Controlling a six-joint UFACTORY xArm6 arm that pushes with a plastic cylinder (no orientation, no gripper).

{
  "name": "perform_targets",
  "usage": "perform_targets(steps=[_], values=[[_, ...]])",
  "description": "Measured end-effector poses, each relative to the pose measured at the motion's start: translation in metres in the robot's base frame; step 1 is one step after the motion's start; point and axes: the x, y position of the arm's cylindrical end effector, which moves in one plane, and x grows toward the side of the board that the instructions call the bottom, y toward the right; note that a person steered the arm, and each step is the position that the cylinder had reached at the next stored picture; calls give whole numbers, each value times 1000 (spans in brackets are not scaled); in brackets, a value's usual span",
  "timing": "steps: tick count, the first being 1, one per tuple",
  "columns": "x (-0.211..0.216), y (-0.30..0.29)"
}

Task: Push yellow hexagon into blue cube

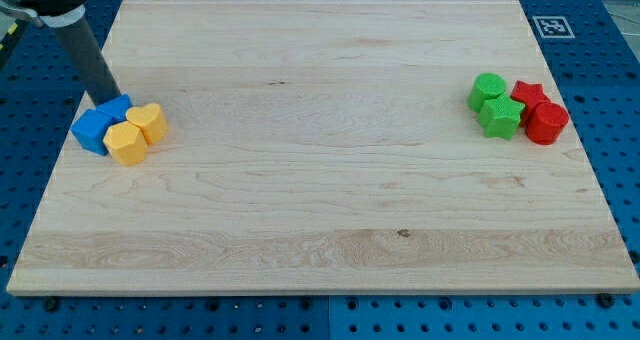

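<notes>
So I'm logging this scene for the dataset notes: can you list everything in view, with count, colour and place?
Wooden board: one, light wood, fills the view.
Blue cube and triangle blocks: two, blue, touching, the view's left edge.
Yellow hexagon block: one, against the blue blocks.
Yellow heart block: one, beside the hexagon.
Green blocks: two, the view's right.
Red blocks: two, right of the green ones.
My tip: one, dark rod, at the blue blocks' top edge.

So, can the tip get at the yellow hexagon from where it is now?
Probably not directly. My tip sits at the top of the blue blocks, which lie between it and the yellow hexagon; it must go around them.
</notes>
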Motion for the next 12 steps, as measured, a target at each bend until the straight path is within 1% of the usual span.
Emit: perform_targets(steps=[1, 2, 3, 4, 6, 7, 8, 10, 11, 12], values=[[-20, -26], [-22, -39], [9, -39], [53, -38], [57, 16], [72, -6], [107, 6], [130, 106], [130, 116], [130, 110]])
